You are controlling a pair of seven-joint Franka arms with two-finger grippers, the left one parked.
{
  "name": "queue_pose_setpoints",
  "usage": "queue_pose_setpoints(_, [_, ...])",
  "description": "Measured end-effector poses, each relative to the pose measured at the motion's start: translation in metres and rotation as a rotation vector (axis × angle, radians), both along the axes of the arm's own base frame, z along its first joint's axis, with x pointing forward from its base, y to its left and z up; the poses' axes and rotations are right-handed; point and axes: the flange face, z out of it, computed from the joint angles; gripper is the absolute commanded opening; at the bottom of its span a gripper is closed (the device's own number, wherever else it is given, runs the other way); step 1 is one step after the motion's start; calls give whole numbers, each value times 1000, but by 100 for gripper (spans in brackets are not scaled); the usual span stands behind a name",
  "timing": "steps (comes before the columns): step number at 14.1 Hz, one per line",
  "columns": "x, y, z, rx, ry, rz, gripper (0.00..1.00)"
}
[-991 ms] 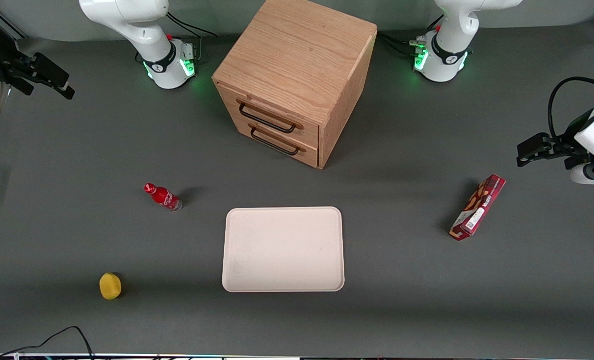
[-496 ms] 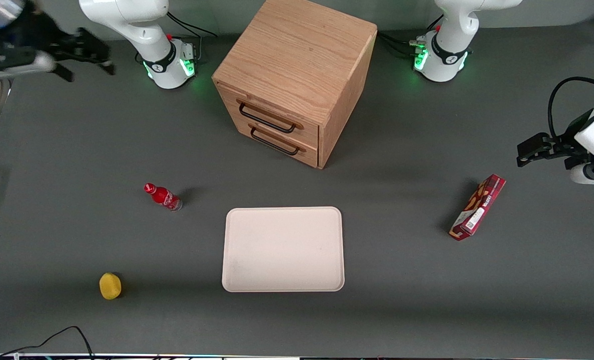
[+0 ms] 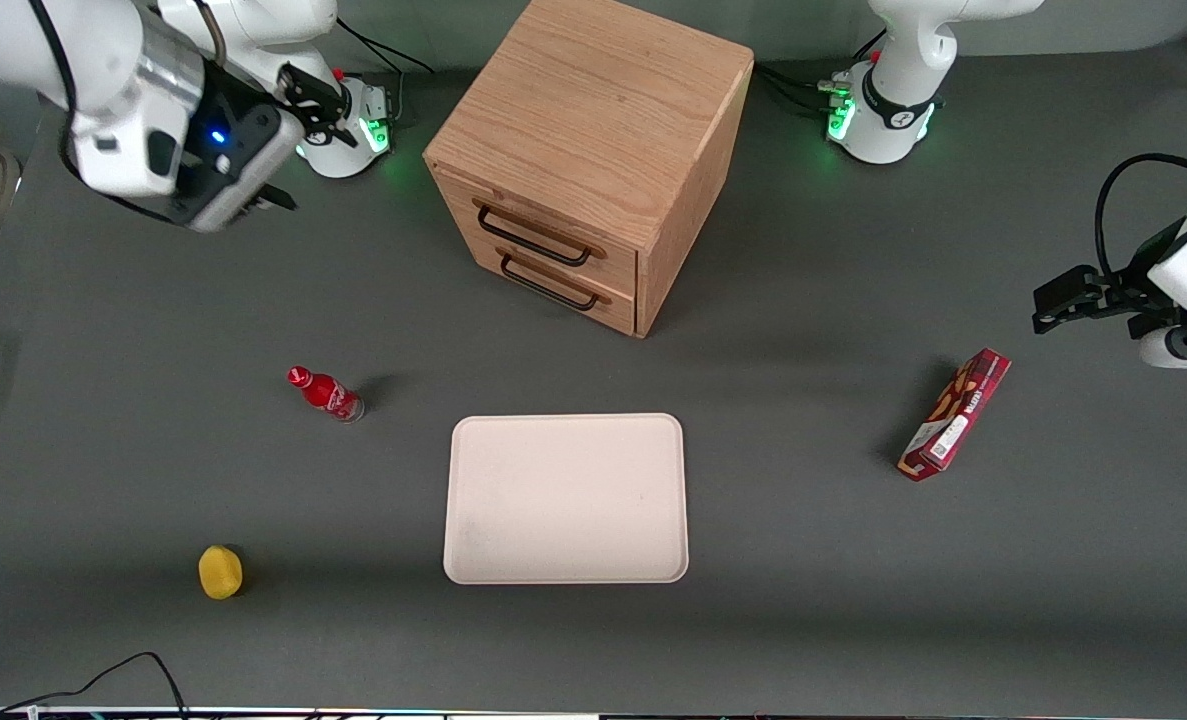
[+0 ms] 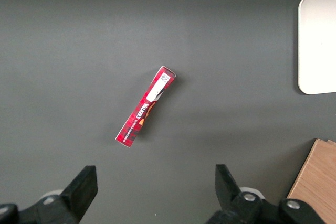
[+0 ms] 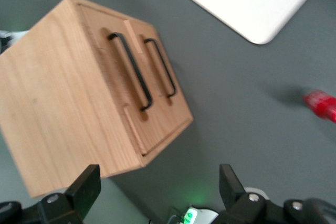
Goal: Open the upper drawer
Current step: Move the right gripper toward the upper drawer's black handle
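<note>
Gripper (image 5: 157,195) wide open, empty, well apart from upper drawer (image 3: 543,232); risk: grabbing lower drawer (image 3: 556,283) handle, they're close.

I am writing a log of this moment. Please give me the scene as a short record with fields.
upper drawer: shut, handle untouched
lower drawer: shut
gripper: open, holding nothing, in the air toward the working arm's end of the table, apart from the cabinet
tray: nothing on it, nearer the camera than the cabinet
bottle: beside the tray
yellow object: nearest the camera
red box: toward the parked arm's end
</note>
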Motion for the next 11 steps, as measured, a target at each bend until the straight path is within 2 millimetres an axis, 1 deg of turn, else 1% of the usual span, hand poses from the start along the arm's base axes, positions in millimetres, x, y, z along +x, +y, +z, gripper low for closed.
queue_pose_setpoints(2, [18, 27, -33, 55, 13, 63, 100])
queue_pose_setpoints(3, [25, 44, -49, 75, 8, 87, 100])
queue_pose_setpoints(4, [31, 59, -65, 101, -7, 119, 100])
queue_pose_setpoints(6, [37, 79, -92, 137, -35, 185, 100])
queue_pose_setpoints(9, [34, 96, -116, 136, -79, 227, 100])
queue_pose_setpoints(11, [24, 113, -138, 121, -110, 247, 100])
